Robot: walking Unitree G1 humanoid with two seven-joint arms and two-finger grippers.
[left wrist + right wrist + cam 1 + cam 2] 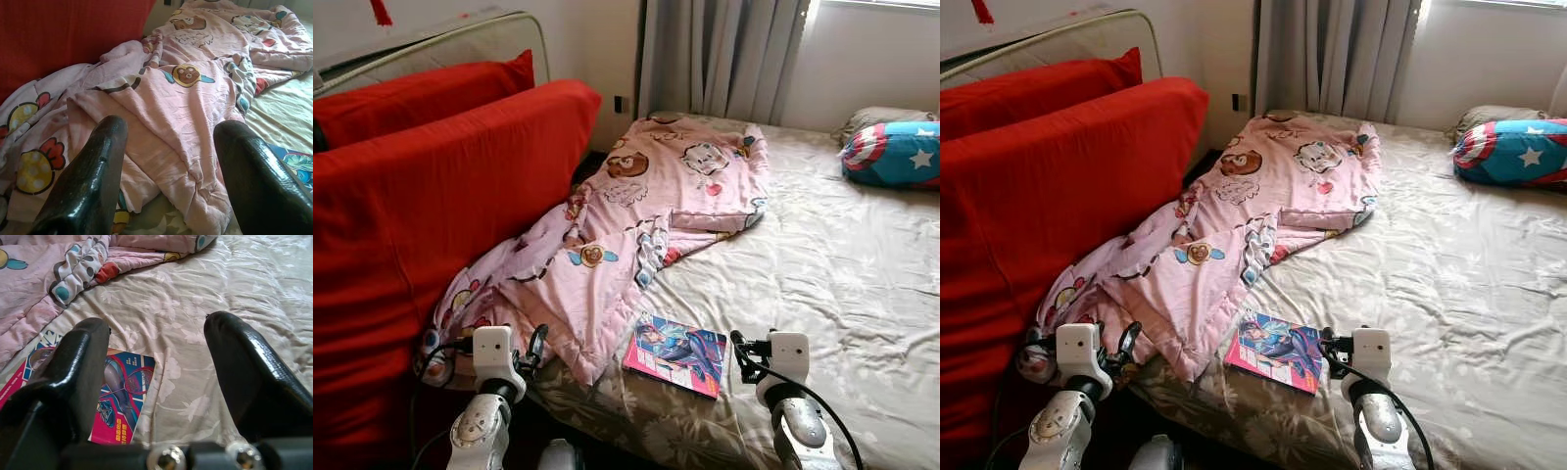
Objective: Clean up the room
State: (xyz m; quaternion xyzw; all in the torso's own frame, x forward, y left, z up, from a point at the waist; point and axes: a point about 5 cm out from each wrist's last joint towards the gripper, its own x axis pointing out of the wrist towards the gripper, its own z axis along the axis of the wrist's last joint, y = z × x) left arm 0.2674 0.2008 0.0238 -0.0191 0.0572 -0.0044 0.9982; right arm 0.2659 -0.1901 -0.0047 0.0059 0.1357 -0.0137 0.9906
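A pink cartoon-print blanket [636, 215] lies crumpled along the left side of the bed, its near corner hanging toward the bed's front edge. A colourful book [675, 354] lies flat on the sheet just beside that corner. My left gripper [534, 349] hovers open at the blanket's near corner, the blanket [186, 112] spread ahead of its fingers [88, 181]. My right gripper [740, 354] is open just right of the book [117, 396], which lies beneath and ahead of its fingers [78, 367]. Neither holds anything.
A large red cushioned sofa back [421, 206] stands close along the left of the bed. A blue star-print pillow [893, 153] lies at the far right. Grey curtains [720, 54] hang behind the bed. The beige sheet [832, 274] is bare on the right.
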